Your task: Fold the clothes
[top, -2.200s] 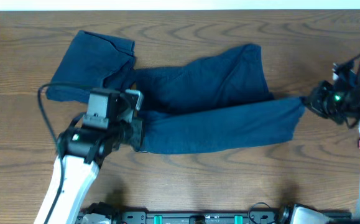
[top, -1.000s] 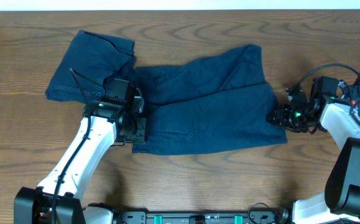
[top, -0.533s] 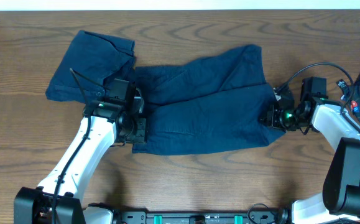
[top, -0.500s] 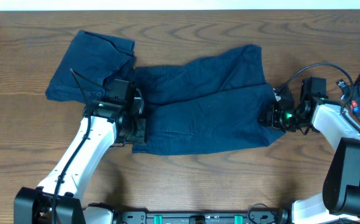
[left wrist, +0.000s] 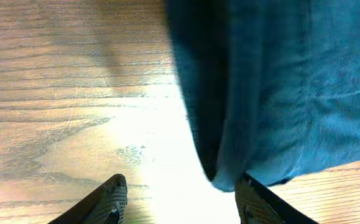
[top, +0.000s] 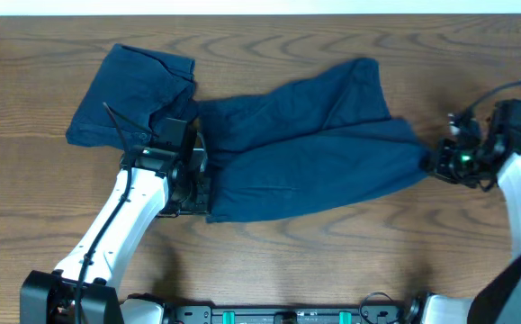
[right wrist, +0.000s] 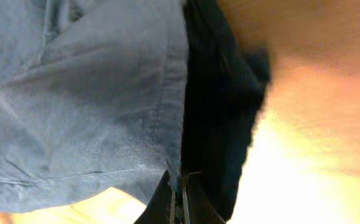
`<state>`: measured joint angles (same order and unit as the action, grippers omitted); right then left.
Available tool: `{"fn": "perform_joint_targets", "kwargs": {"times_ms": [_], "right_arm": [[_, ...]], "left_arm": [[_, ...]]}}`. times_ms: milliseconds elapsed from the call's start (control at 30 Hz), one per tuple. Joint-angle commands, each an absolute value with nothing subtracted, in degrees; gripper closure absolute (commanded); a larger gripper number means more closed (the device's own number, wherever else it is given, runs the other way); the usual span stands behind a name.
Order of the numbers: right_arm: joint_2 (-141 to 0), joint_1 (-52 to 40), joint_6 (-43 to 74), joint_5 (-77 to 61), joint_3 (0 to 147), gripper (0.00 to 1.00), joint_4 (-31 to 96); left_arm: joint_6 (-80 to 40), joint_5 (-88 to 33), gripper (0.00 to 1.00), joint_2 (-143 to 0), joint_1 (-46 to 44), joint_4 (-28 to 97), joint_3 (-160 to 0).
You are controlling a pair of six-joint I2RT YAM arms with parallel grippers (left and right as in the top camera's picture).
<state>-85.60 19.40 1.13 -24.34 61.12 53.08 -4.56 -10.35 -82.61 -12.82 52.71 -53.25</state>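
Note:
A dark navy pair of shorts (top: 305, 162) lies spread across the middle of the wooden table (top: 332, 261). Its right end is drawn into a point, and my right gripper (top: 431, 165) is shut on it. The right wrist view shows the cloth (right wrist: 92, 93) pinched between the closed fingers (right wrist: 180, 199). More navy cloth (top: 130, 90) lies bunched at the back left, touching the spread pair. My left gripper (top: 199, 191) stands open at the shorts' front left corner. In the left wrist view that corner (left wrist: 223, 174) hangs just inside the right finger (left wrist: 257, 202), with bare wood between the jaws.
The table's front edge carries a black rail (top: 287, 315). Cables (top: 512, 90) loop by the right arm at the far right. A pale strip (top: 260, 7) marks the table's back edge.
My right gripper has shut on the shorts' right end and drawn it rightward, stretching the cloth out. The left arm has stayed almost still at the left corner.

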Motion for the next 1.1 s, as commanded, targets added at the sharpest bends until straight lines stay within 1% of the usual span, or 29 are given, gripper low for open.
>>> {"fn": "perform_joint_targets", "kwargs": {"times_ms": [0,100,167,267,400,500,533,567,633,667,700,800,867,967,1067], "right_arm": [[-84.86,20.08,2.94,-21.12,61.67,0.99,54.74],[-84.88,20.08,2.94,-21.21,61.52,0.99,55.59],[-84.88,20.05,2.94,-21.23,61.52,0.99,55.53],[-84.88,20.08,2.96,-21.28,61.52,0.99,55.37],[-84.88,20.08,2.96,-21.50,61.52,0.99,55.44],[-84.88,20.08,2.96,-22.70,61.52,0.99,55.11],[-84.88,20.08,2.96,-22.85,61.52,0.99,55.07],[-84.88,20.08,2.96,-22.94,61.52,0.99,55.00],[-84.88,20.08,2.96,-22.94,61.52,0.99,54.94],[-84.88,20.08,3.01,-22.96,61.52,0.99,54.87],[-84.86,20.08,3.27,-22.98,61.52,0.99,54.78],[-84.86,20.36,3.81,-24.45,62.17,0.99,54.43],[-84.62,21.10,3.81,-27.38,63.55,0.99,55.11],[-83.33,22.76,3.77,-32.82,66.89,0.99,56.90],[-80.53,24.34,3.46,-36.12,72.31,0.99,58.89]], "left_arm": [[-5.23,-10.50,0.36,-81.97,-12.56,53.10,-53.49],[-5.26,-11.35,0.32,-81.97,-12.56,53.08,-53.47],[-5.26,-15.20,0.30,-81.97,-12.56,52.84,-53.43],[-5.23,-22.11,0.31,-81.97,-12.58,51.62,-52.34],[-5.26,-23.05,0.30,-82.11,-12.58,47.11,-48.95],[-5.21,-26.68,0.31,-82.26,-12.58,43.44,-46.96],[-5.19,-28.32,0.34,-82.30,-12.62,42.70,-46.54],[-5.06,-29.65,0.41,-82.32,-12.62,42.30,-46.19],[-4.99,-31.33,0.68,-82.32,-12.62,43.00,-45.98],[-4.99,-31.81,0.87,-82.30,-12.62,43.66,-45.98],[-4.99,-32.45,0.94,-82.30,-12.62,44.34,-46.00],[-2.63,-36.01,0.94,-82.06,-12.14,47.81,-47.92],[-1.48,-37.04,0.94,-81.41,-11.03,52.38,-51.99],[-1.08,-37.08,0.94,-79.53,-8.32,61.56,-63.22],[1.50,-37.04,0.94,-77.58,-6.57,69.56,-79.02]]}}
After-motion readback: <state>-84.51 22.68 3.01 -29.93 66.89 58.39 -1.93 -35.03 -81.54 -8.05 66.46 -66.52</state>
